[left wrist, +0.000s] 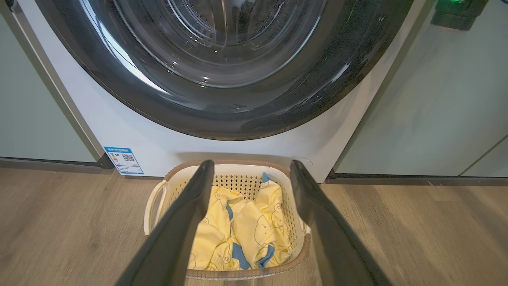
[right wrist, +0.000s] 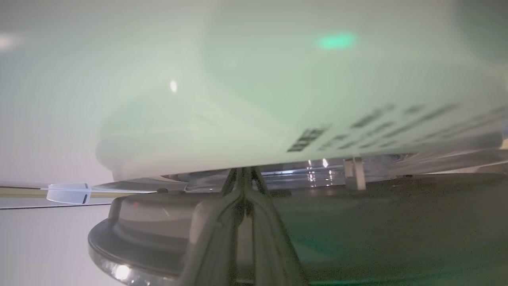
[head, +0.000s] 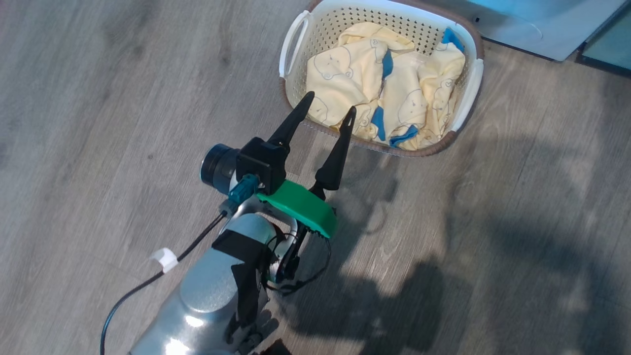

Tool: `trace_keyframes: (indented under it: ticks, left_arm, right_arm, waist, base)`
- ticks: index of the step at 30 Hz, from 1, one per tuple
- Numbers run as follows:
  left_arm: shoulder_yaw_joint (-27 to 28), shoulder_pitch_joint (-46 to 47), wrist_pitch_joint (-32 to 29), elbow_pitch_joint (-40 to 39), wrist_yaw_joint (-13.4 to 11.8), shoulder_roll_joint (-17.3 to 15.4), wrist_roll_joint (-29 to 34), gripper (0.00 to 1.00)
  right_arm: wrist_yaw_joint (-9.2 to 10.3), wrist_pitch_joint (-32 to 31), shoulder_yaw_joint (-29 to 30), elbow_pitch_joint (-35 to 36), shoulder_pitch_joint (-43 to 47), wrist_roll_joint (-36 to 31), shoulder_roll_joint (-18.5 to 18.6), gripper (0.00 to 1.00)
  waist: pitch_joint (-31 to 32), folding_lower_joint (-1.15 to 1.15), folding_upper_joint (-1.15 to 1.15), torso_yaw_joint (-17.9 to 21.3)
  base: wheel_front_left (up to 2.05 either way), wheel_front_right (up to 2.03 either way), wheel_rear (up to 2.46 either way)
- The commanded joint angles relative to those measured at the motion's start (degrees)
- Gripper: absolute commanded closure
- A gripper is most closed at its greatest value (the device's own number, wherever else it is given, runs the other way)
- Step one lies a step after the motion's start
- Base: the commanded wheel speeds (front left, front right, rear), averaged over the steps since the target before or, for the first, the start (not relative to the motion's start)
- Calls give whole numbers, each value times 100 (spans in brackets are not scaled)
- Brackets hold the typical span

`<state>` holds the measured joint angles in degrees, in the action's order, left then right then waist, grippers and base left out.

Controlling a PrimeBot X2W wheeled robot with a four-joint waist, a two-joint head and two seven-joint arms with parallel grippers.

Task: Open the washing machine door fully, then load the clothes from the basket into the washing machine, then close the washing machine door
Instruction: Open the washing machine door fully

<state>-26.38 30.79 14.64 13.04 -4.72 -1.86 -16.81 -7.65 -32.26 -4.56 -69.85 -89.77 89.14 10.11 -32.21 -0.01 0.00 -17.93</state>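
The cream basket (head: 345,15) stands on the wood floor, holding the pale yellow clothes (head: 345,74) with blue trim. My left gripper (head: 330,101) hovers open just short of the basket's near rim, nothing between its fingers. Its wrist view looks past the open left gripper (left wrist: 251,163) onto the basket (left wrist: 238,274), the clothes (left wrist: 246,222) and the washing machine door (left wrist: 222,115), whose black rim lies against the white washing machine (left wrist: 158,147). My right gripper (right wrist: 244,171) is shut, tips at the narrow slit between the door's dark rim (right wrist: 377,222) and the machine's front (right wrist: 238,99).
Pale green cabinets (left wrist: 436,99) flank the washer on both sides. A blue energy sticker (left wrist: 124,161) sits at its lower left. The washer's base (head: 517,29) is just behind the basket. A black cable (head: 128,296) trails from my left forearm.
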Motion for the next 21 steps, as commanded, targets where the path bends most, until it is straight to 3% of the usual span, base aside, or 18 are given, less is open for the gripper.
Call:
trace_keyframes:
  ticks: [1, 21]
  left_arm:
    - [170, 107, 36, -198, -29, -102, -23, 0]
    - [346, 174, 36, -230, -11, -102, 152, 0]
  right_arm:
    - [16, -113, -61, 184, -338, -82, -240, 100]
    - [16, -331, -155, 956, 295, -90, -434, 100]
  waist:
    - [-10, 1, 0, 17]
    - [-1, 1, 0, 372]
  base:
    - [0, 0, 0]
    - [0, 0, 0]
